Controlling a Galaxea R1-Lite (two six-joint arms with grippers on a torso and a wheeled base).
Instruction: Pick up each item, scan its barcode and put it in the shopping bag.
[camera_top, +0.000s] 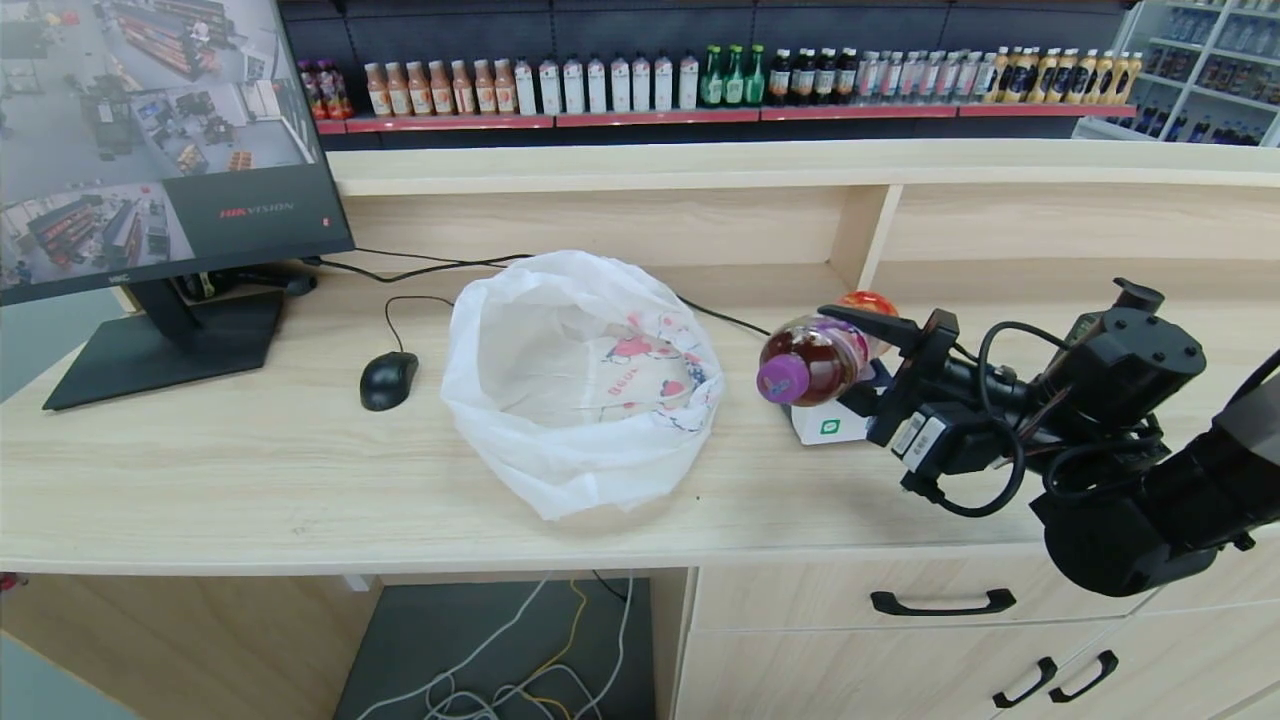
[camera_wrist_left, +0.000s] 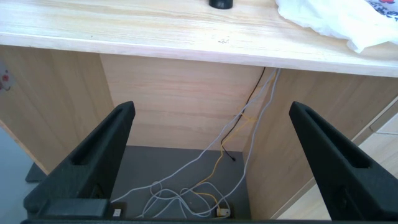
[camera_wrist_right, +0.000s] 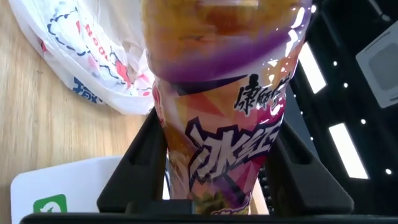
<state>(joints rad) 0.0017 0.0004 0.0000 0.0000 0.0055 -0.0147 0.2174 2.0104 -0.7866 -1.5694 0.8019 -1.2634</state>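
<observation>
The bottle (camera_top: 815, 360) lies sideways, clamped between the fingers of the right gripper (camera_top: 846, 358), its purple cap pointing away from the wrist. Just under the gripper sits a small white box (camera_top: 825, 428), possibly the scanner. Just beyond the cap, the shopping bag (camera_top: 585, 385) stands open on the counter (camera_top: 250, 470). The left gripper (camera_wrist_left: 211, 155) hangs spread wide below the counter's edge.

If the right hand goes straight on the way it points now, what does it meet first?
Probably the shopping bag: the right hand holds the bottle with its purple cap toward the bag's right side. Height is hard to judge.
</observation>
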